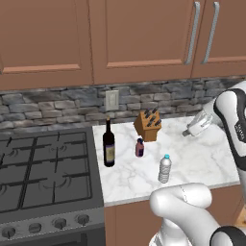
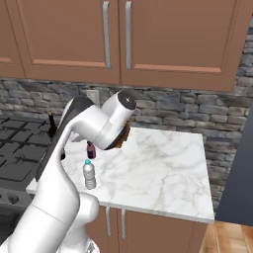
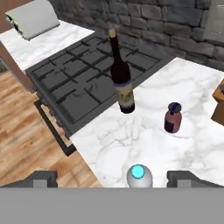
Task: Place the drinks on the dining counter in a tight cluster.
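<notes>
Hand view: water bottle (image 3: 139,176) between the fingertips of the wide-open, empty pincer (image 3: 113,178).

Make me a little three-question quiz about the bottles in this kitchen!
1. True or false: the wine bottle stands upright on the small marble counter, near the stove.
2. Which bottle stands closest to the knife block? A) wine bottle B) water bottle C) purple-brown bottle
3. Fill in: in the hand view, the blue cap between the open end effector fingertips belongs to the ____ bottle.

Key: 1 true. 2 C. 3 water.
</notes>
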Robot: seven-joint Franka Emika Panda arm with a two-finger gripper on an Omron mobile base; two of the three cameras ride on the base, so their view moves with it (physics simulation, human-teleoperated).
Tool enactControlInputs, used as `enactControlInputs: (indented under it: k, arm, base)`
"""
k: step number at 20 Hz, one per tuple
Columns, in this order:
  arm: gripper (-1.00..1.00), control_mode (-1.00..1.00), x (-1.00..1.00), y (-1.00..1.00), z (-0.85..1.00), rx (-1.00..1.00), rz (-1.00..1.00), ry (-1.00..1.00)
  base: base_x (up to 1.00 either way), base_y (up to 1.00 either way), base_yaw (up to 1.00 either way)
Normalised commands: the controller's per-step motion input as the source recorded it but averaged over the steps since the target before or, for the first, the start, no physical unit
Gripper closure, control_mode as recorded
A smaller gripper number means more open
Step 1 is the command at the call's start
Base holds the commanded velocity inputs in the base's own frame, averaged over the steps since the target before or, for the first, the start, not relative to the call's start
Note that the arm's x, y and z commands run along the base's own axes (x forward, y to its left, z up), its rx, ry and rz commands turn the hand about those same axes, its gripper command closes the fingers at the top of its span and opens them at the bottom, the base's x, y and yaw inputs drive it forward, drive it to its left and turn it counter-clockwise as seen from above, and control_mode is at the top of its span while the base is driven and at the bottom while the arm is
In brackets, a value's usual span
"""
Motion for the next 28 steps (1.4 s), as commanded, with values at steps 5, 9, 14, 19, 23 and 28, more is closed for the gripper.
enactControlInputs:
  k: [5,9,14,19,23,28]
  arm:
    - [-1.00,-1.00,0.00,-0.19,-0.26,0.06,0.29,0.00]
    - [-1.00,-1.00,-0.01,-0.12,-0.32,0.12,0.23,-0.09]
    - [-1.00,-1.00,-0.01,-0.02,-0.34,0.09,0.12,-0.17]
    - [-1.00,-1.00,-0.02,0.00,-0.30,0.03,0.05,-0.20]
    - [-1.00,-1.00,0.00,0.00,-0.27,0.08,0.00,-0.05]
    - [-1.00,-1.00,0.00,0.00,-0.30,0.10,0.02,-0.02]
  base:
    - [0.00,0.00,0.00]
    - [0.00,0.00,0.00]
    - [0.00,0.00,0.00]
    - [0.00,0.00,0.00]
    - [0.00,0.00,0.00]
    - [0.00,0.00,0.00]
